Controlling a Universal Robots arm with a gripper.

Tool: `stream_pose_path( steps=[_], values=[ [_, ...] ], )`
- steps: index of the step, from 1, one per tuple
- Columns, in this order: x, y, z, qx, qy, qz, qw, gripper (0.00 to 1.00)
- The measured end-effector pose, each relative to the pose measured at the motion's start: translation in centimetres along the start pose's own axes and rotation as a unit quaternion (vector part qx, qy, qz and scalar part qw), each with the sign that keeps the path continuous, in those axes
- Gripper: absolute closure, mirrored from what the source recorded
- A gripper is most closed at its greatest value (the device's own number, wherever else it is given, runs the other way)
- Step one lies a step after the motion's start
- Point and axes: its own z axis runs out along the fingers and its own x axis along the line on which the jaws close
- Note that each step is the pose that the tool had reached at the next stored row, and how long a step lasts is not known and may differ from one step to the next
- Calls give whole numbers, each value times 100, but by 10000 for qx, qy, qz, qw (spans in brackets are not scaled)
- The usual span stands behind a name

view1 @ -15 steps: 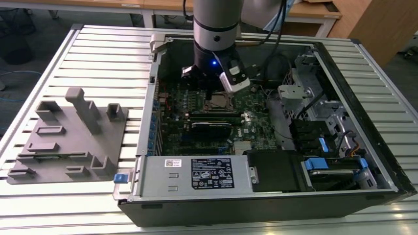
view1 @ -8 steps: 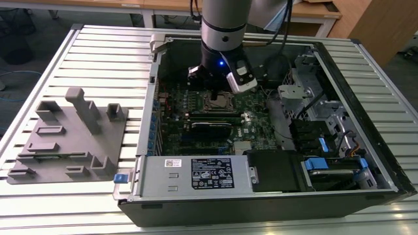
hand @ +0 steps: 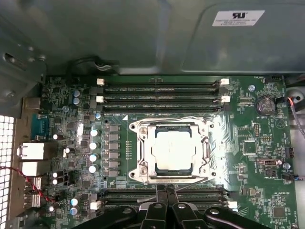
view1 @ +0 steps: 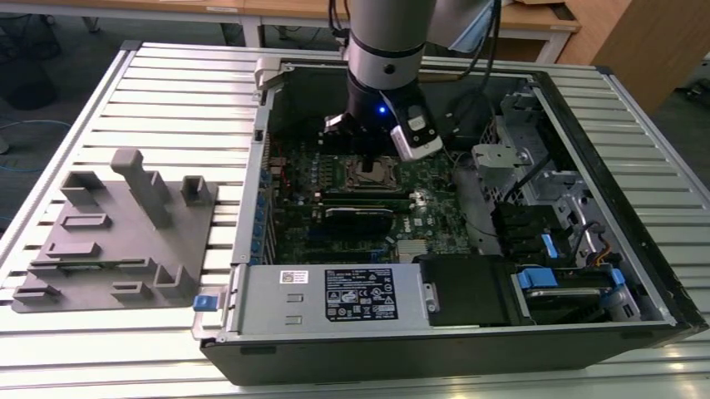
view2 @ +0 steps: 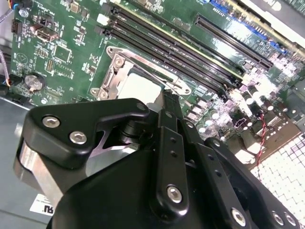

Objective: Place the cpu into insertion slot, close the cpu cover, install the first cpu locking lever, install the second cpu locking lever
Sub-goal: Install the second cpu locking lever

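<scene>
The cpu [hand: 173, 150], with a dull silvery top, lies flat in the insertion slot [hand: 138, 128] on the green motherboard. The cpu cover [hand: 146, 149], a shiny metal frame, lies down around it. Thin wire levers [hand: 171, 118] run along two sides of the socket. My gripper [hand: 167, 192] hangs just above the socket's edge with its black fingers together and nothing between them. In the second wrist view the gripper [view2: 170, 98] tip stands beside the cpu [view2: 140, 88]. In the exterior view the gripper [view1: 372, 158] hovers over the socket [view1: 372, 177] inside the open computer case.
Long black memory slots [hand: 162, 88] flank the socket on both sides. The case walls [view1: 255, 166] ring the board. A metal power supply box [view1: 332, 295] and a drive cage [view1: 554, 274] with blue tabs fill the near end. A grey fixture block [view1: 116, 233] sits on the slatted table.
</scene>
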Motion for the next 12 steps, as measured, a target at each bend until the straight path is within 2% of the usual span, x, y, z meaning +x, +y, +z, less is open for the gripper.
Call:
stream_pose_path(
  steps=[4,5,12],
  values=[
    [0,-31,39,-1,0,0,10000,89],
    [1,-49,77,0,0,0,10000,89],
    [7,-92,131,0,0,1,10000,89]
  ],
)
